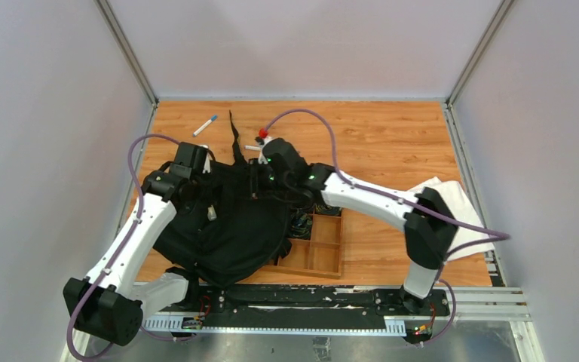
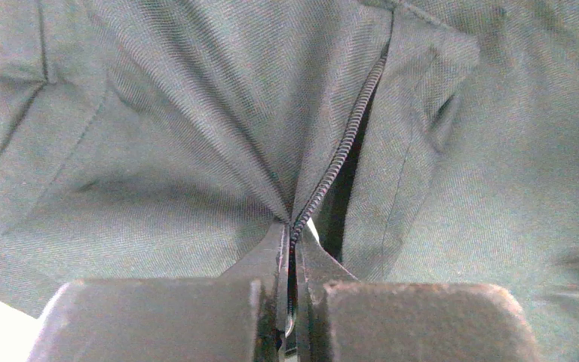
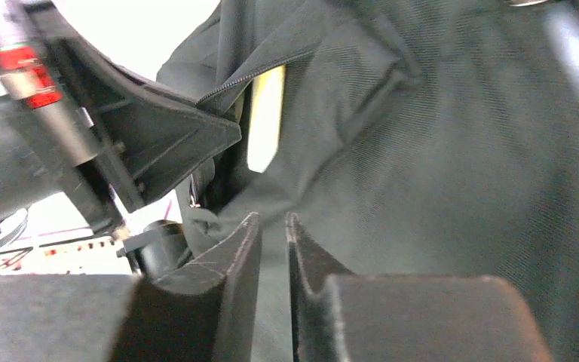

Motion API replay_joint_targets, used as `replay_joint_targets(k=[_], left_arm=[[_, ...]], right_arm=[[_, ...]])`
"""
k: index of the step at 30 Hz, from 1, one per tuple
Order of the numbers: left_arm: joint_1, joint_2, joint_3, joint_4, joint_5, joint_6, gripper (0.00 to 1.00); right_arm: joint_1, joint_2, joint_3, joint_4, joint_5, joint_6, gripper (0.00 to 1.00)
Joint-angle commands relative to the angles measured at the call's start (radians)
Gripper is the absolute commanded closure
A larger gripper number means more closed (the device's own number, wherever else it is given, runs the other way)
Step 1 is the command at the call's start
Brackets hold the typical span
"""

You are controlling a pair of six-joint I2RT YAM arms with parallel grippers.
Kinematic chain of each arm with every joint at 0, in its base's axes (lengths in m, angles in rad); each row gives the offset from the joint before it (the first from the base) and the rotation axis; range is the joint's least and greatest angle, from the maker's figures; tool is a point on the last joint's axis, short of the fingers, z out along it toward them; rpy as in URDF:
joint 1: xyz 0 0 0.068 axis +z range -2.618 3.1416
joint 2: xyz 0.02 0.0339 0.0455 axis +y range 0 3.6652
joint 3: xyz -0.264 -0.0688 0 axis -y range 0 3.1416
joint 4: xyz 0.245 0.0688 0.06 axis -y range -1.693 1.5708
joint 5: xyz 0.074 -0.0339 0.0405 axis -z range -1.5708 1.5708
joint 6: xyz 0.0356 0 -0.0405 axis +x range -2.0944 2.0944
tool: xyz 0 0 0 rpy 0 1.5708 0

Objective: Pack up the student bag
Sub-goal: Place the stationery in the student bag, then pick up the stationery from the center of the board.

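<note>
The student bag [image 1: 226,226], a floppy black backpack, lies on the wooden table left of centre, with a strap trailing toward the back. My left gripper [image 2: 294,234] is shut on the bag's zipper edge [image 2: 347,143], and the teeth run straight in between its fingertips. From above, that left gripper [image 1: 200,170] sits at the bag's upper left. My right gripper [image 3: 273,222] hovers against the bag's fabric [image 3: 460,151]; its jaws are parted by a narrow gap and hold nothing. The right gripper [image 1: 260,177] is at the bag's top edge, near a slit opening [image 3: 265,117].
A wooden compartment tray [image 1: 324,249] sits right of the bag, partly under it. A white pen [image 1: 205,125] and a blue-capped marker [image 1: 260,139] lie behind the bag. White sheets [image 1: 460,204] rest at the right edge. Grey walls enclose the table.
</note>
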Motion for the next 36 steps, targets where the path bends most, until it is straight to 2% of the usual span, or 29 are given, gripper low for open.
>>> replay_joint_targets(k=[1,3,5,8,12,14,15,17,18,19,23,27,36], left_arm=[[-0.005,0.011,-0.05,0.044,0.054,-0.023,1.0],[-0.005,0.023,-0.075,0.06,0.055,-0.034,1.0],[-0.005,0.028,-0.103,0.078,0.047,-0.056,1.0],[-0.005,0.032,-0.135,0.104,0.051,-0.082,1.0],[-0.005,0.023,-0.125,0.111,0.046,-0.091,0.98],[-0.002,0.004,-0.112,0.112,0.036,-0.098,0.8],[-0.001,-0.004,-0.103,0.112,0.03,-0.099,0.61],[0.008,-0.02,-0.076,0.104,0.022,-0.095,0.4],[0.014,-0.025,-0.058,0.095,0.019,-0.091,0.32],[0.021,-0.029,-0.038,0.086,0.017,-0.088,0.3],[0.041,-0.047,0.039,0.048,-0.004,-0.075,0.24],[0.046,-0.063,0.133,-0.023,-0.056,-0.074,0.23],[0.046,-0.089,0.316,-0.024,-0.022,-0.061,0.21]], right_arm=[[-0.078,-0.167,-0.12,-0.051,0.26,-0.054,0.71],[-0.127,-0.205,-0.139,-0.129,0.396,-0.06,0.61],[-0.172,-0.186,-0.109,-0.215,0.493,-0.075,0.57],[-0.224,-0.033,0.029,-0.358,0.562,-0.098,0.53],[-0.253,0.203,0.313,-0.55,0.629,-0.109,0.49],[-0.267,0.3,0.429,-0.601,0.628,-0.116,0.48],[-0.272,0.347,0.484,-0.622,0.625,-0.12,0.46],[-0.278,0.419,0.574,-0.649,0.615,-0.126,0.4],[-0.285,0.448,0.607,-0.658,0.602,-0.127,0.39],[-0.289,0.47,0.639,-0.659,0.589,-0.124,0.38],[-0.294,0.538,0.7,-0.652,0.596,-0.116,0.37],[-0.301,0.608,0.761,-0.664,0.597,-0.109,0.37],[-0.306,0.724,0.833,-0.67,0.594,-0.084,0.39]])
